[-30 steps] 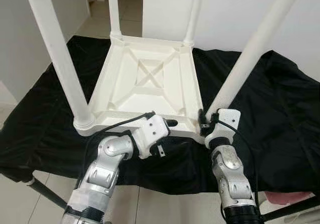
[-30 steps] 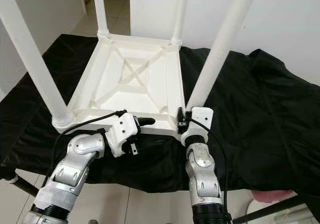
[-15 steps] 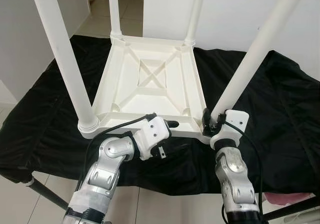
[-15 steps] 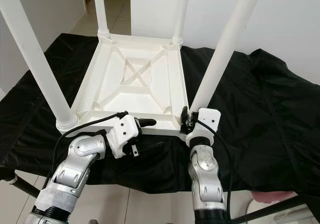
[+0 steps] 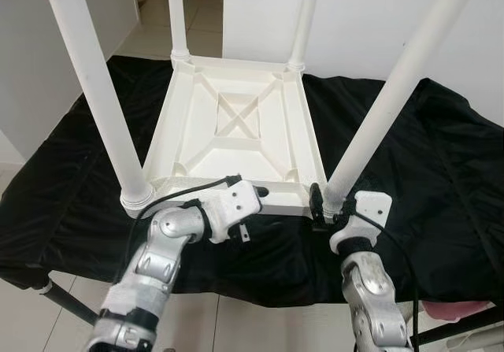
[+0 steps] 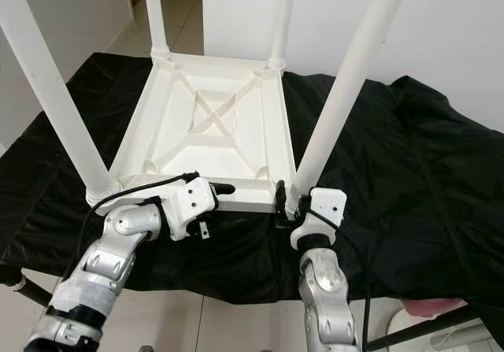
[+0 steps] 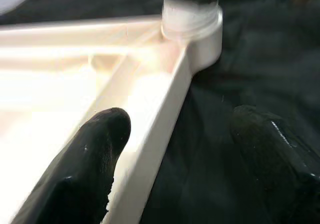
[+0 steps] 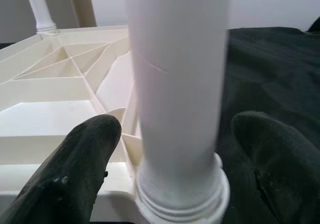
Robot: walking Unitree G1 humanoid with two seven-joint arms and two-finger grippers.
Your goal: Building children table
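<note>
The right gripper (image 8: 170, 169) has its jaws apart around the near right leg (image 5: 386, 108). The left gripper (image 7: 170, 159) straddles the near rim, jaws apart. The upturned white table (image 5: 236, 131) lies on the black-draped worktop (image 5: 441, 179).

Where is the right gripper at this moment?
In the left eye view the right gripper is at the near right corner of the upturned white table, its fingers open on either side of the base of the near right leg.

Left claw (image 7: 175, 149) fingers spread, arm bent inward; right claw (image 8: 172, 159) spread, forearm upright.
</note>
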